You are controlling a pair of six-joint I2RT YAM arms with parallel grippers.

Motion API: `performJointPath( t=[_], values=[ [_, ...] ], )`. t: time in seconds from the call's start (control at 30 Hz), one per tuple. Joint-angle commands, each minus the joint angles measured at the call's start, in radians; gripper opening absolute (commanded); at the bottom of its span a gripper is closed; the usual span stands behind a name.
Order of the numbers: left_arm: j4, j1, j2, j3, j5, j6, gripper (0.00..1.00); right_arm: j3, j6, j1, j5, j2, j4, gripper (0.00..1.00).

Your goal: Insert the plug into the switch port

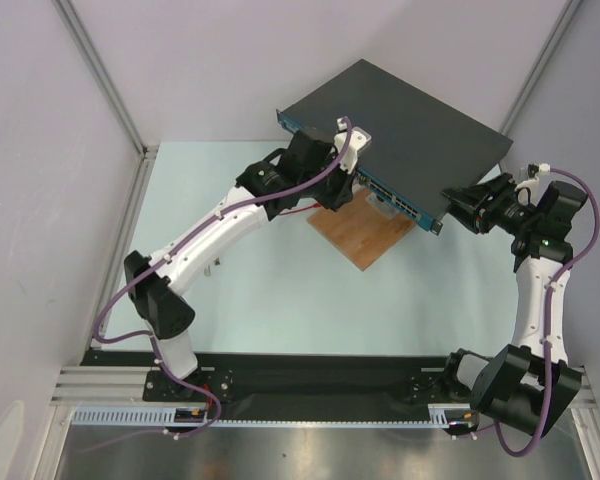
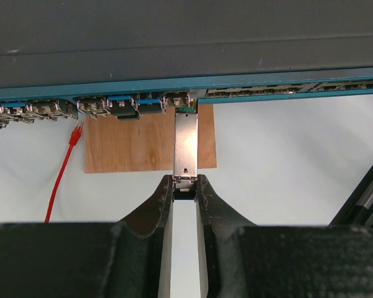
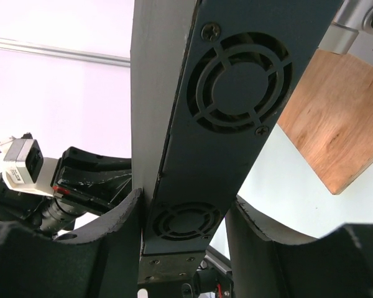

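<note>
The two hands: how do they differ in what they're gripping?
The left hand pinches a slim silver plug by its tail, fingers nearly together; the right hand clasps the switch by its thick vented side, fingers wide apart. The left hand faces the blue port strip; the right hand sits at the switch's end. Both have black fingers.

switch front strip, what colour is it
Blue front strip on the dark grey switch; the left wrist view shows it best.
</note>
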State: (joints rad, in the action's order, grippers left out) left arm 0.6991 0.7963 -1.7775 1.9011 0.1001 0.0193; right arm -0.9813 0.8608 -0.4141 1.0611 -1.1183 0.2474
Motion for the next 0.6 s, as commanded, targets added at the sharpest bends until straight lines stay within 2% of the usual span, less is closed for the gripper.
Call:
performJointPath(
  t=[0.0,0.57],
  values=[
    [-0.021,-0.009,-0.011,0.059,-0.007,0.027,0.00,0.001,-0.169,0.049,0.000,0.028,-0.120,0.00],
    [-0.035,-0.028,0.010,0.056,-0.031,0.060,0.00,0.004,-0.197,0.060,-0.012,0.026,-0.105,0.00]
  ],
)
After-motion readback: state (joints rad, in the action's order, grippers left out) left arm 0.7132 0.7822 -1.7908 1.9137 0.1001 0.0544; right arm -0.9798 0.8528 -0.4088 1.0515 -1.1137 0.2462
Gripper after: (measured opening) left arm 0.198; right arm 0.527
